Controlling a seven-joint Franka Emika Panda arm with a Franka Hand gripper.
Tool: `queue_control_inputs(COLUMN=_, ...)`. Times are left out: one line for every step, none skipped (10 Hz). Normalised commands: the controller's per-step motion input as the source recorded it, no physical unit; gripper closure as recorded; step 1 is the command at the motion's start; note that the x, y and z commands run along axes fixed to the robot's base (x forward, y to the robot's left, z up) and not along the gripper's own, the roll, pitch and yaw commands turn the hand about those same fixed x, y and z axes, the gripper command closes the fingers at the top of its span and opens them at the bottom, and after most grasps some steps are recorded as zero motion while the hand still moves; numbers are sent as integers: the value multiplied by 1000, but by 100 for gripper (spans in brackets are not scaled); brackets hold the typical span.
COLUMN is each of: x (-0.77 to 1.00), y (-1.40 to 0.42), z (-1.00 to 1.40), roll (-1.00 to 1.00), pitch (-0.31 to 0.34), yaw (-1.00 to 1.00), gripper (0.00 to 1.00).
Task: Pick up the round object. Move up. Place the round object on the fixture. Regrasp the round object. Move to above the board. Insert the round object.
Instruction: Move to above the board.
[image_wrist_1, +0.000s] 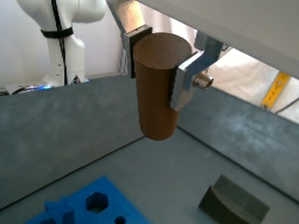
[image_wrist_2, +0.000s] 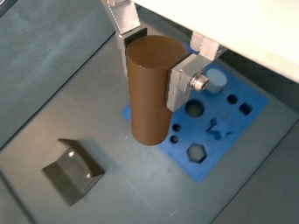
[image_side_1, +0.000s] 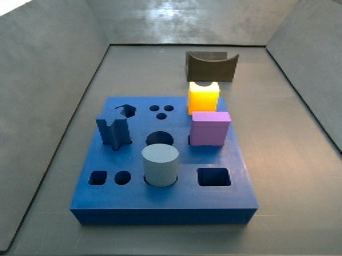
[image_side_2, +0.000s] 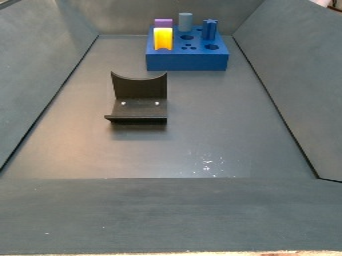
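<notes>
Reddish-brown round object (image_wrist_1: 156, 86), a plain cylinder, pinched upright between the silver plates of the end effector (image_wrist_1: 162, 63) in both wrist views, its lower end hanging free above the grey floor (image_wrist_1: 105, 131). Seen likewise at (image_wrist_2: 149, 89) with one finger (image_wrist_2: 184, 80) pressed flat against its side and the end effector (image_wrist_2: 158, 61) clamped on it, well above the blue board (image_wrist_2: 218, 129). Not visible in either side view, neither arm nor peg. Nearer in a side view, dark fixture (image_side_2: 138, 98) standing alone on the floor, curved notch in its upright wall, well apart from the board (image_side_2: 187, 52) at the far end. Viewed from the opposite end, board (image_side_1: 160, 160) near, carrying a pale teal cylinder (image_side_1: 160, 165), a pink-purple block (image_side_1: 209, 128), a yellow peg (image_side_1: 203, 97) and a dark blue piece (image_side_1: 112, 129), with the fixture (image_side_1: 210, 67) beyond it.
</notes>
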Motion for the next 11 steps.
queue_control_inputs(x=-92, y=51, z=-2, roll=-1000, pitch=-264, yaw=-28, gripper=100)
queue_control_inputs(x=-85, y=54, z=0, roll=-1000, pitch=-275, yaw=-33, gripper=100)
queue_control_inputs(x=-78, y=50, z=-2, roll=-1000, pitch=-287, yaw=-39, gripper=100)
queue_control_inputs(x=-74, y=50, z=-2, roll=-1000, pitch=-292, yaw=-43, gripper=100)
queue_control_inputs(x=-70, y=48, z=-1, roll=-1000, pitch=-302, yaw=-49, gripper=100)
queue_control_inputs(x=-68, y=44, z=-4, roll=-1000, pitch=-313, yaw=-49, gripper=100)
queue_control_inputs(x=-67, y=42, z=-2, roll=-1000, pitch=-325, yaw=-50, gripper=100)
queue_control_inputs(x=-67, y=44, z=-3, roll=-910, pitch=-315, yaw=-25, gripper=100)
queue_control_inputs(x=-63, y=38, z=-3, roll=-701, pitch=-264, yaw=-24, gripper=100)
queue_control_inputs(x=-63, y=37, z=-2, roll=-570, pitch=-224, yaw=-7, gripper=100)
queue_control_inputs(x=-51, y=28, z=-3, roll=-361, pitch=-155, yaw=-20, gripper=100)
